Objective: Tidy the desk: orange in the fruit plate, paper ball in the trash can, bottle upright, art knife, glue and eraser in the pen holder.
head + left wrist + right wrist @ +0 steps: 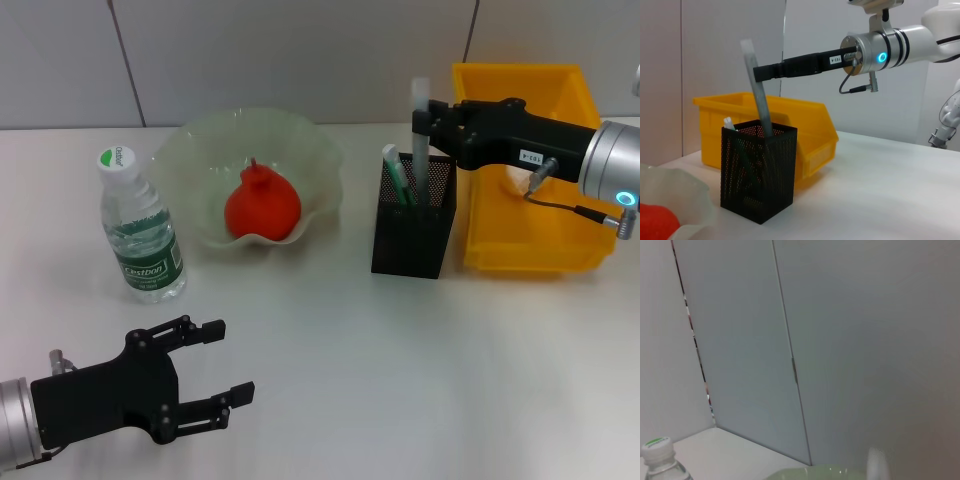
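While right gripper (pixel 422 128) pinches glue (pixel 420 140), pen holder (pixel 413 230) below

Landmark: pen holder (pixel 414 217).
Above pen holder: blocked by the right gripper (pixel 424 122) clamped on the upright glue (pixel 420 140); art knife (pixel 397 174) also stands inside.
Right of pen holder: trash can (pixel 530 240) just beside it, narrow gap.
Left of pen holder: fruit plate (pixel 200 150) near, bottle (pixel 140 228) beyond.
Front of pen holder: open table (pixel 420 370); left gripper (pixel 228 361), fingers spread, well apart at the near left.
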You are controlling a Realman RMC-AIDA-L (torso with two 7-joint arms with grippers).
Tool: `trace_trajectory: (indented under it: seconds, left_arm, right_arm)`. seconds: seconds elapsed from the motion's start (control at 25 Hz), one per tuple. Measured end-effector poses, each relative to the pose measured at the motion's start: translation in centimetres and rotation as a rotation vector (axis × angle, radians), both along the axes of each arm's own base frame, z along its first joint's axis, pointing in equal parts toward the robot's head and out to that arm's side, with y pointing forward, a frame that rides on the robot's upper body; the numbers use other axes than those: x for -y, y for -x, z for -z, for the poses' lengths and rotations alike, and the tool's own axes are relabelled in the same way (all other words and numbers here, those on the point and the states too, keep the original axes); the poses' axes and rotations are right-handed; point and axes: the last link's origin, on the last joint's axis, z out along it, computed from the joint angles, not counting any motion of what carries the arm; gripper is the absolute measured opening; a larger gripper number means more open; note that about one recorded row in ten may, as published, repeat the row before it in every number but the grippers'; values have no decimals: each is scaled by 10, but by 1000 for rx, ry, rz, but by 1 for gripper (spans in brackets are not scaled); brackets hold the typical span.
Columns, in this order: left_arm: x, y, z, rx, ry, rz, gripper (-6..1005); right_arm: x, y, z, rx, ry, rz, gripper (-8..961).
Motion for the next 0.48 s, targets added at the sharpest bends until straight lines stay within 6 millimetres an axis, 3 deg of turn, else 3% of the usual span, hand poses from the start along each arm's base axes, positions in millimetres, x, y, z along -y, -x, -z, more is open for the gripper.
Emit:
trace_trajectory:
  seconds: [0.32, 0.48]
  left_arm:
    - [1, 0, 0, 0, 0, -2, 813]
    - [1, 1, 0, 1, 0, -3, 813]
  right_arm:
    - [1, -4, -3, -13, -24, 8, 368]
    - [3, -4, -19, -128, -132, -10, 442]
